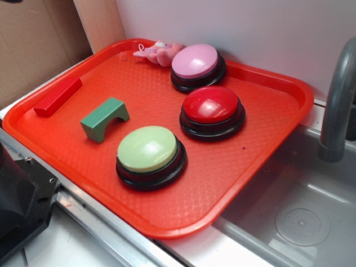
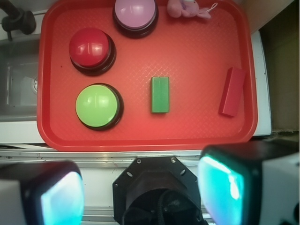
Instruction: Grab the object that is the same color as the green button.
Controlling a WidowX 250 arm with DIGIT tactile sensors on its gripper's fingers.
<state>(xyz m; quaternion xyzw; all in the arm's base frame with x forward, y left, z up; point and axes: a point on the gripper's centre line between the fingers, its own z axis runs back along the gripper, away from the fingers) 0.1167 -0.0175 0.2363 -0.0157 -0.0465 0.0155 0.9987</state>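
The object, a dark teal-green arch block (image 1: 104, 118) (image 2: 160, 94), stands on the red tray (image 1: 261, 144) (image 2: 201, 119) left of centre, cutout facing down. The pale lime-green button (image 1: 148, 149) (image 2: 97, 106) on its black base sits beside it near the tray's front edge. In the wrist view my gripper (image 2: 140, 192) hovers high over the robot's black base, short of the tray's near rim. Its fingers (image 2: 222, 187) are spread wide, open, with nothing between them. The exterior view does not show the gripper.
A red bar block (image 1: 57, 97) (image 2: 232, 91) lies by the tray's left rim. A red button (image 1: 211, 105) (image 2: 91, 48), a pink button (image 1: 196, 62) (image 2: 135, 13) and a pink plush toy (image 1: 158, 53) sit further back. A grey sink (image 1: 300, 217) and faucet (image 1: 336, 105) adjoin the tray.
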